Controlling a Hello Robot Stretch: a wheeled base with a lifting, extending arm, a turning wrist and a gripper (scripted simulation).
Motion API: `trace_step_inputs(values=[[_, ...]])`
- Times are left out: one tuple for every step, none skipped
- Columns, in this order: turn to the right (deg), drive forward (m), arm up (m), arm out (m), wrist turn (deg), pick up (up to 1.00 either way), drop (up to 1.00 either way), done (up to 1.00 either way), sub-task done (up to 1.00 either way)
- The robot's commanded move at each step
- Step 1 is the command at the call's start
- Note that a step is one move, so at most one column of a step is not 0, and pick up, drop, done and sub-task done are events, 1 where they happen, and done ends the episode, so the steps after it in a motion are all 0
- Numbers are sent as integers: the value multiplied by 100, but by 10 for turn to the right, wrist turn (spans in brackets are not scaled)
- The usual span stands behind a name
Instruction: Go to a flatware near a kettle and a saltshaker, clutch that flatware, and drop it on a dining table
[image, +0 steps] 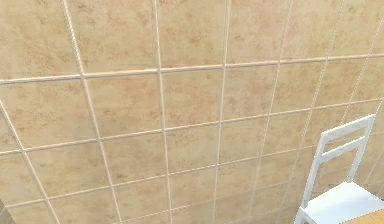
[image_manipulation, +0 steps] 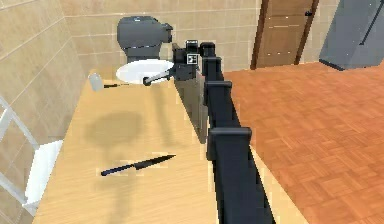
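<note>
– Chair (image: 345, 180), white, at the forward view's lower right, before a tiled wall (image: 150, 100). What lies out on the arm's side?
– A white chair (image_manipulation: 25, 165) there too, against the left edge of a pale wooden tabletop (image_manipulation: 110, 130). Toward the far left corner stands a small pale shaker-like thing (image_manipulation: 96, 82). Just beside it lies a thin dark sliver (image_manipulation: 118, 84), too small to name.
– And the flatware?
– The piece that reads plainly as flatware is a dark knife (image_manipulation: 137, 164). It lies flat near the tabletop's near edge, well apart from everything at the far end.
– Further right?
– A white plate (image_manipulation: 135, 70) near the far edge, with a dark rounded kettle (image_manipulation: 140, 35) behind it. The gripper (image_manipulation: 156, 78) is over or against the plate's right rim; I cannot tell which.
– Fingers spread or pressed together?
– I cannot tell. With the plate behind them, I cannot tell whether it holds anything either.
– The rest?
– The dark arm (image_manipulation: 235, 150) runs along the tabletop's right edge. Beyond it are orange floor (image_manipulation: 320, 120), a brown door (image_manipulation: 285, 30) and a grey cabinet (image_manipulation: 355, 30).
</note>
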Motion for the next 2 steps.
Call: trace_step_inputs(values=[[0,0,-32,0,0,0,0,0,0],[0,0,0,0,0,0,100,0,0]])
